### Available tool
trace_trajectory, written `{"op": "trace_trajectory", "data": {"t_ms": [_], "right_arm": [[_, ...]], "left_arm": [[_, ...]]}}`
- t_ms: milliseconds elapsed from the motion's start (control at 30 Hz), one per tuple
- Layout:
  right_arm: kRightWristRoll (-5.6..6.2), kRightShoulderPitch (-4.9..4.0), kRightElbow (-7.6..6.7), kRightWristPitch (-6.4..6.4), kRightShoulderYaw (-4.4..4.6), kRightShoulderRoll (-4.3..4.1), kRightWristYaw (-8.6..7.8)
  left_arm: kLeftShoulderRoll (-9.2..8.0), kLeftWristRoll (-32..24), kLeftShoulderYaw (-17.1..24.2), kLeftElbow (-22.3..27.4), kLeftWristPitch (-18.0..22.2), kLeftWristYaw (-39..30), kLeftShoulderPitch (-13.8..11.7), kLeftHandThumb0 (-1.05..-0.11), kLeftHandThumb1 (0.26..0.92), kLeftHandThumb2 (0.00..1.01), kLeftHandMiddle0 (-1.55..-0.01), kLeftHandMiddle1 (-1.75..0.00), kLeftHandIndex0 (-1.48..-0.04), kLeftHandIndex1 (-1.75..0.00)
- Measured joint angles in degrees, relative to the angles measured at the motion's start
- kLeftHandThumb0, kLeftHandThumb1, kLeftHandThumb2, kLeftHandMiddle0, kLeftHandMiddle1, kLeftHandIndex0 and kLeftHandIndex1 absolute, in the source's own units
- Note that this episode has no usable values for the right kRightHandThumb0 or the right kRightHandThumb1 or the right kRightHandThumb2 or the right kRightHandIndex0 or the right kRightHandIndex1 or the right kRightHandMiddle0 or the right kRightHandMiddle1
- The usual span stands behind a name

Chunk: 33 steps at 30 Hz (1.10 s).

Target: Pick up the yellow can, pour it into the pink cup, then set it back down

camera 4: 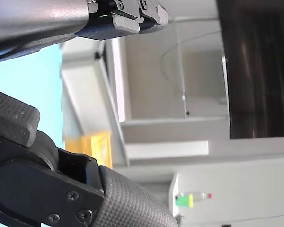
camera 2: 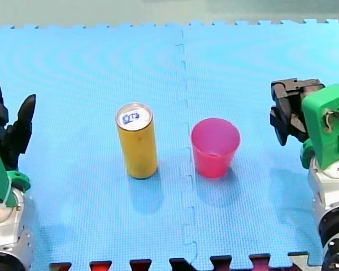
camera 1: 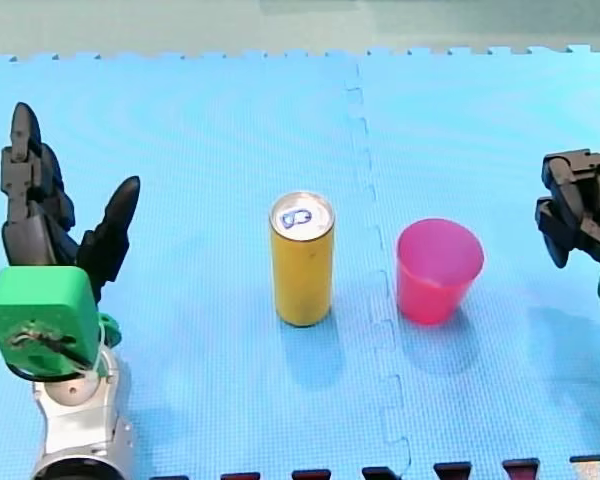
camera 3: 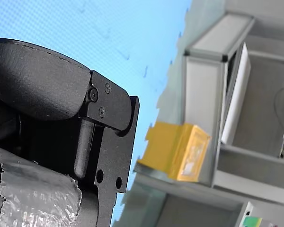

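Observation:
A yellow can (camera 1: 302,260) with a silver top stands upright in the middle of the blue foam mat (camera 1: 200,140). Just to its right, a small gap apart, stands the pink cup (camera 1: 438,270), upright with its mouth up. My left hand (camera 1: 55,225) is open at the mat's left side, well away from the can. Over at the right edge, past the cup, my right hand (camera 2: 291,110) is open and holds nothing.
The mat's puzzle seam (camera 1: 365,180) runs front to back between the can and the cup. The mat's toothed front edge (camera 1: 380,470) lies close to me. In the first wrist view a yellow box (camera 3: 177,151) sits on a grey shelf beyond the mat.

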State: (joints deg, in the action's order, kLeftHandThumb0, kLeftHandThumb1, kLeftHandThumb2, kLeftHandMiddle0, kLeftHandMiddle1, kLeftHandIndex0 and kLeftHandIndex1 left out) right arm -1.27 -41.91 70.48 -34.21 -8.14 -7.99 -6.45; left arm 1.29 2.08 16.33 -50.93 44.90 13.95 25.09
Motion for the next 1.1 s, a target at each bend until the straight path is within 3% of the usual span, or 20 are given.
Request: {"op": "trace_trajectory", "data": {"t_ms": [633, 1100], "right_arm": [[0.11, -0.01, -0.14, 0.01, -0.05, -0.02, -0.15], [0.07, -0.01, -0.15, 0.01, 0.02, -0.04, 0.03]], "left_arm": [[-5.80, 4.3, -5.8, 4.3, -7.2, 3.7, -2.9, -1.048, 0.823, 0.01, -0.20, -0.02, -0.26, -0.01], [-7.61, 4.4, -8.1, 6.6, -10.7, 2.5, -4.0, -1.048, 0.843, 0.01, -0.19, -0.01, -0.25, 0.00]]}}
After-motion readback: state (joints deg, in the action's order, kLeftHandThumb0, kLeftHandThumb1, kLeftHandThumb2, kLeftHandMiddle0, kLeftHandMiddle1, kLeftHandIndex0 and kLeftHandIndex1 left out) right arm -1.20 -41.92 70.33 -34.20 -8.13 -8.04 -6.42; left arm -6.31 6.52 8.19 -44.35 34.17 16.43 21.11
